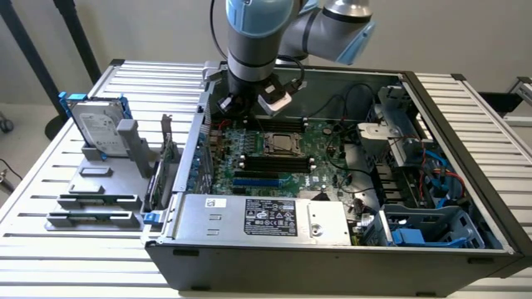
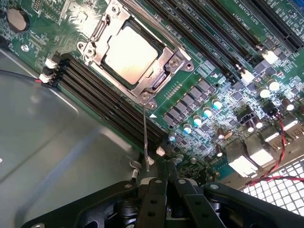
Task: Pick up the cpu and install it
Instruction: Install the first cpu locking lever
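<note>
The cpu point(image 1: 278, 143), a small flat square chip with a silvery metal top, is sitting in the metal-framed socket point(image 2: 176, 61) on the green motherboard point(image 1: 324, 168). It is lying flat inside the frame, and nothing is touching it. Banks of long black memory slots point(image 2: 95, 92) are running along both sides of the socket, so the room around it is tight. In the wrist view a thin metal lever point(image 2: 145, 133) is reaching from the frame's corner toward the end effector.

The motherboard is lying in the floor of the open grey metal computer case point(image 1: 332, 261), whose walls are rising on all sides. A silver power supply box with a black label point(image 1: 266, 218) is filling the near edge of the case. Black cables and blue-trimmed drive cages point(image 1: 415, 237) are crowding the exterior view's right.

The case is standing on a white slatted bench point(image 1: 33, 205). To the exterior view's left, a grey holder point(image 1: 99, 187) is carrying an upright silver hard drive with a blue bracket point(image 1: 98, 128) and long grey memory sticks point(image 1: 91, 217).

The grey and light-blue arm point(image 1: 253, 37) is reaching steeply down into the far part of the case. We are seeing the black end effector point(image 2: 167, 175) hanging over the board beside the socket, apart from the cpu. Its fingers are pressed together, with nothing visible between them.
</note>
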`<state>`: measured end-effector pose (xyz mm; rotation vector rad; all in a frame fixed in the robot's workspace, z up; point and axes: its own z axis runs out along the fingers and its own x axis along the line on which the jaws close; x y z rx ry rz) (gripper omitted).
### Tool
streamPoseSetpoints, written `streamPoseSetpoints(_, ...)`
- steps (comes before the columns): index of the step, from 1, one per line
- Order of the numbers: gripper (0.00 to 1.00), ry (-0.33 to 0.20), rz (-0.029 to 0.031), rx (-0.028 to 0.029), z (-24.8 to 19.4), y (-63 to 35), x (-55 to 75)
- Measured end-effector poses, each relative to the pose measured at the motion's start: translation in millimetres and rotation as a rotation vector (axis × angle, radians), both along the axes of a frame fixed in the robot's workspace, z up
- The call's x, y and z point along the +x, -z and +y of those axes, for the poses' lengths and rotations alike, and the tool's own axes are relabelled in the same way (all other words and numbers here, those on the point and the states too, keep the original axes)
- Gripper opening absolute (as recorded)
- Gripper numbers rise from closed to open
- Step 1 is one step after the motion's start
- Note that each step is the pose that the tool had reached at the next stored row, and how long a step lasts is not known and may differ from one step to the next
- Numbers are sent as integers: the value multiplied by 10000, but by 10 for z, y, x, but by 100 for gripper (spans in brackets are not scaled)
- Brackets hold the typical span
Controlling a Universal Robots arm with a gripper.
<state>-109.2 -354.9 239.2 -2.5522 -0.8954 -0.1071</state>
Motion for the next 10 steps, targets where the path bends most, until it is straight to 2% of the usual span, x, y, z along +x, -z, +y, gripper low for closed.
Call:
streamPoseSetpoints(2,11,85,-2,12,5,1,0)
streamPoseSetpoints(4,11,154,-3,51,9,0,1)
streamPoseSetpoints(10,11,237,-1,227,13,0,20)
